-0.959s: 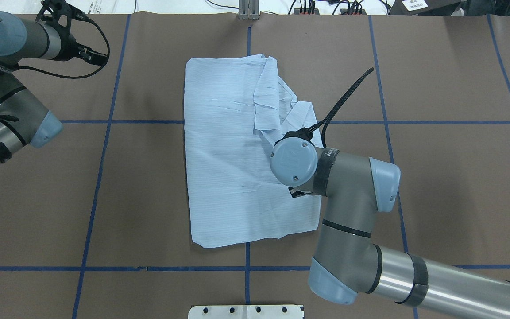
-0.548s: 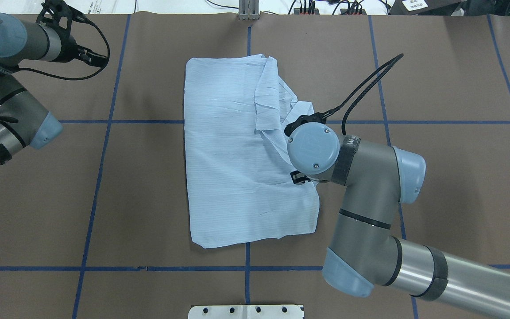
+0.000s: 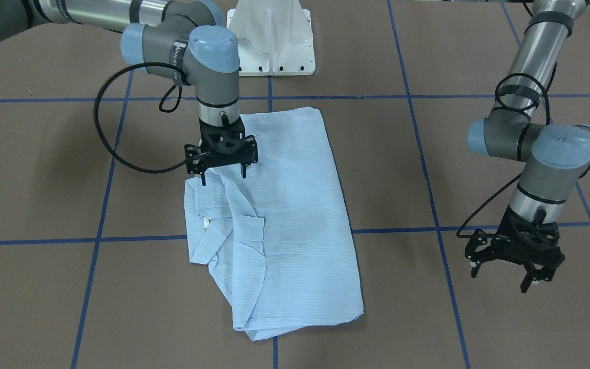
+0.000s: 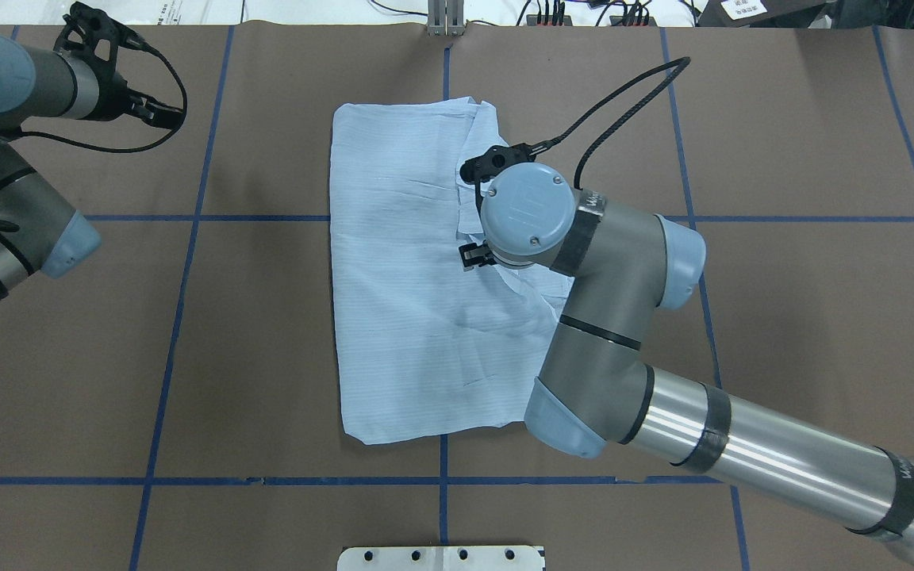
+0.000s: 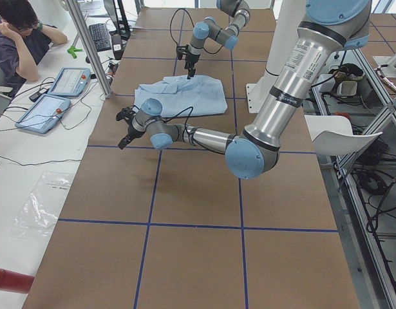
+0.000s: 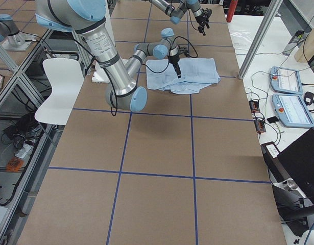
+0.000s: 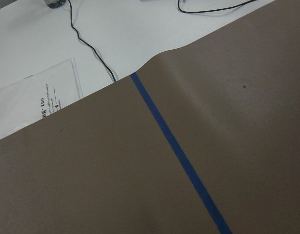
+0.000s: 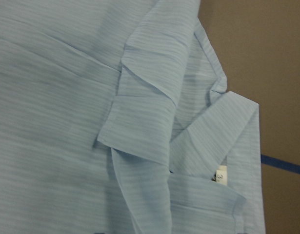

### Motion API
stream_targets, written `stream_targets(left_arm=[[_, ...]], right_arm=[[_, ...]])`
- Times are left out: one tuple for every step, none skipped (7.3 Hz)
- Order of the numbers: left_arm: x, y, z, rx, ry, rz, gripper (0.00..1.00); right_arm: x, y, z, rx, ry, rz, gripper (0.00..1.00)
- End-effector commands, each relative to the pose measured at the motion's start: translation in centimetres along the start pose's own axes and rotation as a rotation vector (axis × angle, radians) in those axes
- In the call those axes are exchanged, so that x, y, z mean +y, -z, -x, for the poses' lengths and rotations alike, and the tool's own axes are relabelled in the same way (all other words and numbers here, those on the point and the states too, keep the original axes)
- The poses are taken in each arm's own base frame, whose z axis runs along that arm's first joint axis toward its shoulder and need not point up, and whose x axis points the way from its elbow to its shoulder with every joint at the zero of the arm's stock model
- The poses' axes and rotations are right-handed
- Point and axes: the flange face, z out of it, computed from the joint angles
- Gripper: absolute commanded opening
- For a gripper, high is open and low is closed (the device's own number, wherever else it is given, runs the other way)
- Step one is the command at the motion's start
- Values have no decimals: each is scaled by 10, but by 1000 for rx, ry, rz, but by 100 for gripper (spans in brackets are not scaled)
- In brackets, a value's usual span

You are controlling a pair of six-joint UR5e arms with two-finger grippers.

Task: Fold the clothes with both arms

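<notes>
Brown paper covers the long table (image 4: 782, 317), marked into big squares by blue tape lines (image 4: 187, 218). At its middle lies the pale blue striped shirt (image 4: 401, 301), folded into a rough upright rectangle and flat on the paper. Its collar (image 8: 237, 141) and small white neck label (image 8: 221, 174) lie along the edge on the robot's right, where the cloth is bunched in overlapping flaps.

The right arm (image 4: 743, 452) reaches across that edge, and the right gripper (image 3: 223, 178) points straight down over the shirt beside the collar. Its fingers are spread apart and hold nothing; whether the tips brush the cloth I cannot tell.

The left arm (image 3: 523, 61) stands well apart from the shirt. The left gripper (image 3: 500, 281) hangs over bare paper, fingers also spread wide and empty.

A white pedestal base (image 3: 272, 41) sits at the table's edge behind the shirt.
</notes>
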Motion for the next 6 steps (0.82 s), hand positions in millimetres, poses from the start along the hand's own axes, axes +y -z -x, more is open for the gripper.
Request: stream_targets(left_arm=[[4, 1, 2, -1, 0, 3, 100], [4, 1, 2, -1, 0, 3, 100], [5, 1, 1, 0, 0, 3, 100], [5, 1, 1, -1, 0, 3, 100], [4, 1, 0, 1, -1, 2, 100], [4, 1, 0, 1, -1, 2, 100]], right_arm=[[-10, -35, 11, -6, 16, -8, 74], [-11, -37, 11, -3, 34, -6, 73], [-11, -36, 12, -4, 35, -7, 69], [-10, -36, 13, -4, 36, -1, 57], [-10, -36, 14, -6, 36, -2, 42], [-10, -36, 15, -4, 33, 0, 16]])
